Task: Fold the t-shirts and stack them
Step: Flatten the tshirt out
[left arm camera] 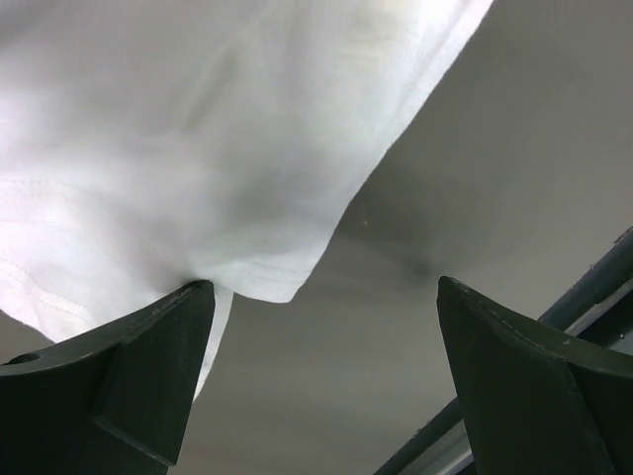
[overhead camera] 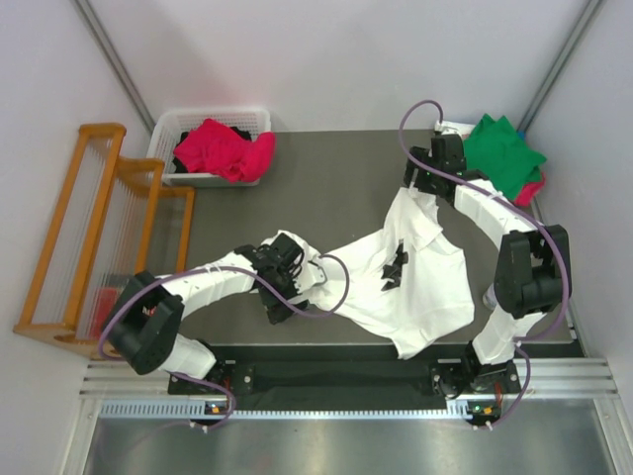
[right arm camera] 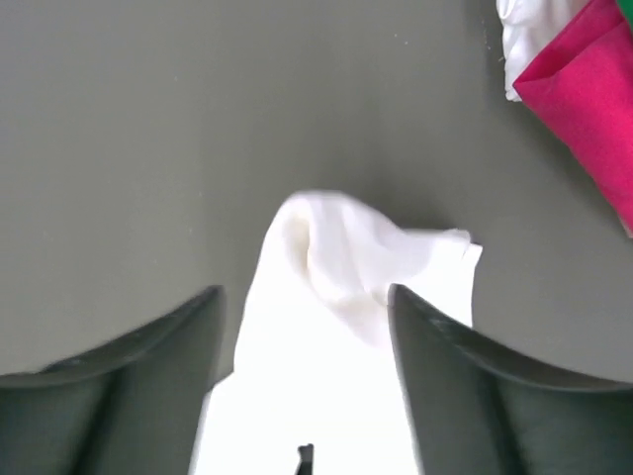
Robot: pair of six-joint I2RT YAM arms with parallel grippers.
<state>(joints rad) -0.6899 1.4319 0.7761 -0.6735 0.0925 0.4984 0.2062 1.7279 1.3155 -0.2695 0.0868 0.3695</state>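
Note:
A large white t-shirt (overhead camera: 410, 277) with a small black print lies crumpled across the middle of the dark table. My left gripper (overhead camera: 280, 302) is open at the shirt's left corner. In the left wrist view the white hem (left arm camera: 198, 129) touches my left finger (left arm camera: 148, 366), and the gap of the gripper (left arm camera: 326, 366) holds a bit of the shirt and bare table. My right gripper (overhead camera: 417, 186) is open at the shirt's far end. In the right wrist view it (right arm camera: 305, 297) straddles a bunched white fold (right arm camera: 346, 257). A folded green shirt (overhead camera: 502, 148) lies on a crimson-pink one (overhead camera: 534, 190) at the far right.
A white slotted basket (overhead camera: 168, 129) at the far left holds a crumpled crimson-pink shirt (overhead camera: 226, 150). A wooden rack (overhead camera: 109, 228) stands off the table's left side. A metal rail (overhead camera: 326, 346) runs along the near edge. The crimson-pink cloth (right arm camera: 584, 89) shows top right in the right wrist view.

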